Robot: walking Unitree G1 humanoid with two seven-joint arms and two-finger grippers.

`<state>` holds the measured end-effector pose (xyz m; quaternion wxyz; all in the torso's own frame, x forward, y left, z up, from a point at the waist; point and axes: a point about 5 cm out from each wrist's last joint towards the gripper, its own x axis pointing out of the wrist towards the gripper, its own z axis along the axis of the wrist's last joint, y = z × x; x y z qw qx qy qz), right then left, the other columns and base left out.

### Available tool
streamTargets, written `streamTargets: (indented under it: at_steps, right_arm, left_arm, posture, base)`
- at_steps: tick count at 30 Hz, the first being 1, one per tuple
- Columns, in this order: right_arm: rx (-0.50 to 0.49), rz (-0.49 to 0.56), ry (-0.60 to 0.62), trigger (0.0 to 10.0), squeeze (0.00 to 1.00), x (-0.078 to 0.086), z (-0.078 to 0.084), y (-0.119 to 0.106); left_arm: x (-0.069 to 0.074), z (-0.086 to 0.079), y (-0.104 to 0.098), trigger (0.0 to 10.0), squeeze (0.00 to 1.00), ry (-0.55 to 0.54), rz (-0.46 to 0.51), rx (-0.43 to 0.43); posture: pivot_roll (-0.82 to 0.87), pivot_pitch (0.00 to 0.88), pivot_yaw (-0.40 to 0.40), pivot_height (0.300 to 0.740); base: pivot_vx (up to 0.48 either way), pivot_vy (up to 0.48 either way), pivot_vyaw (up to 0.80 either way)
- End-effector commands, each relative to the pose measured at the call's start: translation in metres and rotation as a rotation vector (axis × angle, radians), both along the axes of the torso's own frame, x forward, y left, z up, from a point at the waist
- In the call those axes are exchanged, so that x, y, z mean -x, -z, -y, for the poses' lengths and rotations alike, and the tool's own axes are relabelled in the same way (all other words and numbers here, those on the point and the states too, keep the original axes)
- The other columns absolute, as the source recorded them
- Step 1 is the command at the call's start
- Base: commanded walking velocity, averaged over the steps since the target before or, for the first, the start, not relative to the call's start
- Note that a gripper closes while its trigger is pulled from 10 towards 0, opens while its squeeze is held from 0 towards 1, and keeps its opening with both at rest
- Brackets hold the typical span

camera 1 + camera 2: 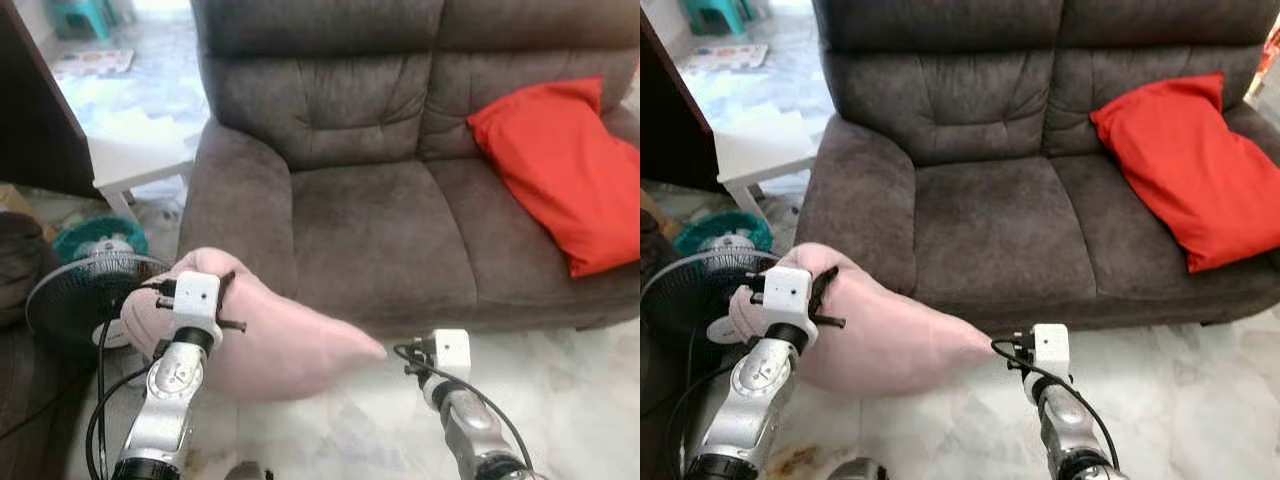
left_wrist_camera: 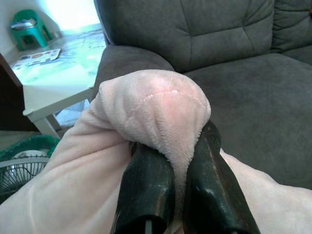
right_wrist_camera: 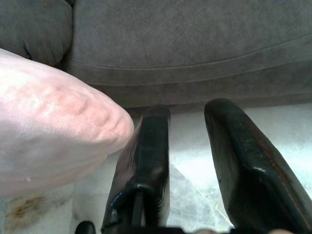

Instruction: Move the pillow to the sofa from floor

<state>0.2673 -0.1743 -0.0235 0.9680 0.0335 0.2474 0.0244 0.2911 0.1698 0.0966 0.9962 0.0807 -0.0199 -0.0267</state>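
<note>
Left pincer [image 2: 180, 161] pinches plush pink pillow [image 1: 280, 340] — right pincer [image 3: 187, 161] apart, near suede-like sofa [image 1: 400, 220].

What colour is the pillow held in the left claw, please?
Pale pink pillow, clearest in the left wrist view.

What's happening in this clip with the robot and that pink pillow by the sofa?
The left gripper is shut on a corner of the soft pink plush pillow, holding it in front of the grey fabric sofa, beside its armrest. The right gripper is open beside the pillow's other end, gripping nothing. The pillow is not yet on the seat. A red cushion already lies on the sofa, and a black floor fan stands to the left.
</note>
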Motion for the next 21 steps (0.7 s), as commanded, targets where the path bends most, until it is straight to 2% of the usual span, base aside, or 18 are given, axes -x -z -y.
streamTargets:
  at_steps: [1,9,21]
  right_arm:
    - [0.002,0.001,0.000,10.0,0.00,-0.001,0.000,-0.001]
    - [-0.006,0.043,-0.015,10.0,0.00,-0.005,0.000,-0.006]
    - [0.016,0.132,-0.044,10.0,0.00,-0.022,-0.004,-0.023]
  left_arm:
    - [-0.006,0.000,-0.024,10.0,0.00,0.005,0.121,-0.008]
    - [-0.006,0.001,-0.024,10.0,0.00,0.004,0.121,-0.006]
    - [-0.007,0.004,-0.022,10.0,0.00,0.014,0.109,0.003]
  posture:
    - [0.23,0.033,-0.043,0.740]
    - [0.23,0.038,-0.046,0.740]
    - [0.20,0.032,-0.046,0.740]
  base:
    - [0.000,0.000,0.00]
    - [0.000,0.000,0.00]
    - [0.000,0.000,0.00]
